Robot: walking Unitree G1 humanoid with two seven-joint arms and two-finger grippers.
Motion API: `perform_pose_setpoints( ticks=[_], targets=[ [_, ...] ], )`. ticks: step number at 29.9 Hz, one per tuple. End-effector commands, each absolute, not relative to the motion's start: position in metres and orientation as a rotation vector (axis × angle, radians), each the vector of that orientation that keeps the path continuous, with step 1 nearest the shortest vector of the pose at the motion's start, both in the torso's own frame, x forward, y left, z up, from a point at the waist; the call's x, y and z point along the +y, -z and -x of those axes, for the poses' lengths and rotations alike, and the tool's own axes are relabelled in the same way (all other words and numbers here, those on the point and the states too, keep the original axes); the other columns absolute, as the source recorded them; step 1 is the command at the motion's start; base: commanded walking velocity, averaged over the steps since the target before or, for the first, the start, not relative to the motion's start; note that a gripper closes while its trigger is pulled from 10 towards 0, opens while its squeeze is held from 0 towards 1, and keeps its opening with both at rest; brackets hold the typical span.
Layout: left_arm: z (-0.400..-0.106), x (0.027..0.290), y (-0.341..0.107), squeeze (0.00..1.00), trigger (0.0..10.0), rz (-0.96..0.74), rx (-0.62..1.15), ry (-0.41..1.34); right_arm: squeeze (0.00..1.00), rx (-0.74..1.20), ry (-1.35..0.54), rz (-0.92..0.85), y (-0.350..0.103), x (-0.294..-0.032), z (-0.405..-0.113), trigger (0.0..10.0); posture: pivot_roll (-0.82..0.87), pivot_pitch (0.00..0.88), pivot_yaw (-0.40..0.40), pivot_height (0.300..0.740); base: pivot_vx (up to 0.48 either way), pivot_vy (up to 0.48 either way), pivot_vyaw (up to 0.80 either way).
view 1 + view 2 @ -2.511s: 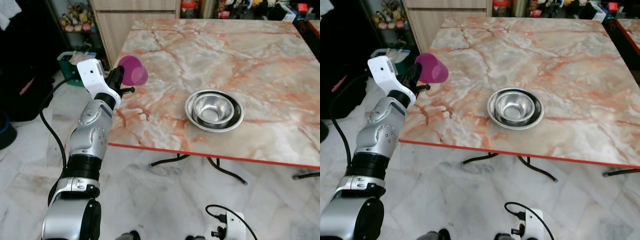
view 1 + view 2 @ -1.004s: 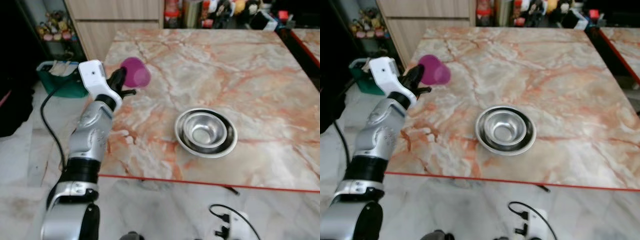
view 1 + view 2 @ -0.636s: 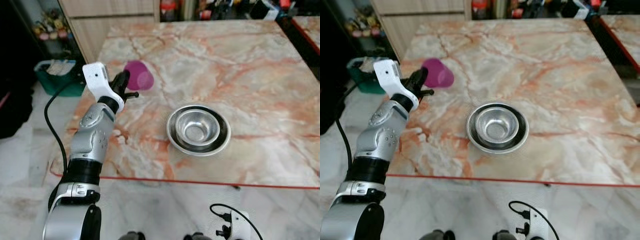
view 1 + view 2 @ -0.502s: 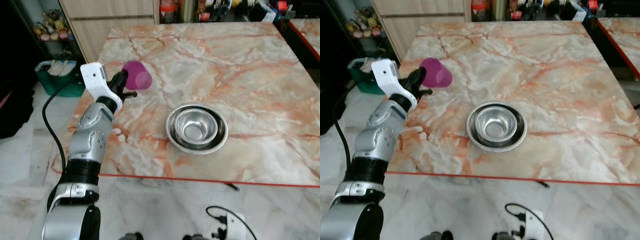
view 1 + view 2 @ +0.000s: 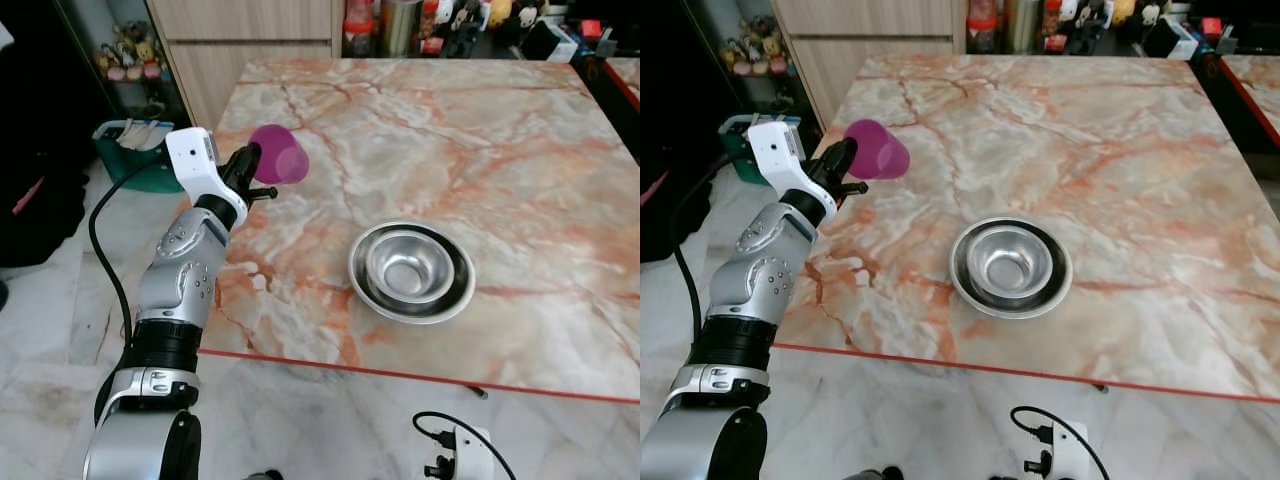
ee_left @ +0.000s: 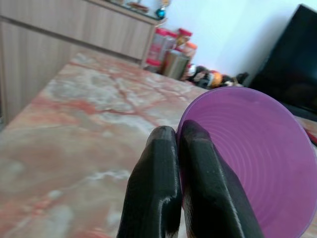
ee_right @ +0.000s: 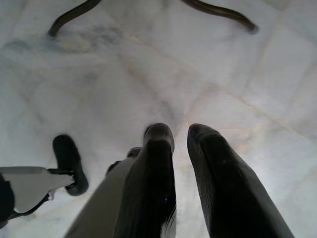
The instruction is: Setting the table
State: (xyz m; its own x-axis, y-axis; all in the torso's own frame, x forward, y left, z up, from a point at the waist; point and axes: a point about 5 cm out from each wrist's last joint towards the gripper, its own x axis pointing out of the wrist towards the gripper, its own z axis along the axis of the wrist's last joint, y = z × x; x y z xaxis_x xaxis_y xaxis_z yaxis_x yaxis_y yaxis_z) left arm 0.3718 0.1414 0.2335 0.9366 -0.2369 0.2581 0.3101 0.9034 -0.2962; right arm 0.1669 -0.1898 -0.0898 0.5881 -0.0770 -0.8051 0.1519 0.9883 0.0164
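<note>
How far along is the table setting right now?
Done: a steel bowl already sits nested in a steel plate on the marble table. In hand: the left tool is shut on the rim of a purple cup, held tilted over the table's left edge. Left: setting the cup down upright, probably near the bowl. The right tool hangs idle above the floor.

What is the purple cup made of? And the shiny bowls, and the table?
The cup looks like thin, see-through plastic: light glows through it, and it shows moulded rings inside. The bowls look like polished steel, with mirror-like grey reflections. The table looks like glossy marble with orange veins, though it may be a printed imitation.
</note>
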Motion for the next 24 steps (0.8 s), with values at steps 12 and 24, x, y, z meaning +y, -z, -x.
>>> perform_pose_setpoints(
  ticks=[12,24],
  targets=[
    [-0.369,0.144,-0.237,0.0,10.0,0.31,-0.225,0.301,0.0,0.962,0.123,-0.089,0.093,-0.188,-0.161,10.0,0.02,0.16,0.035,0.74,0.0,0.0,0.0],
    [-0.37,0.126,-0.22,0.0,10.0,0.083,0.019,0.479,0.0,0.969,0.111,-0.086,0.093,-0.188,-0.161,10.0,0.03,0.157,0.037,0.74,0.0,0.0,0.0]
  ],
)
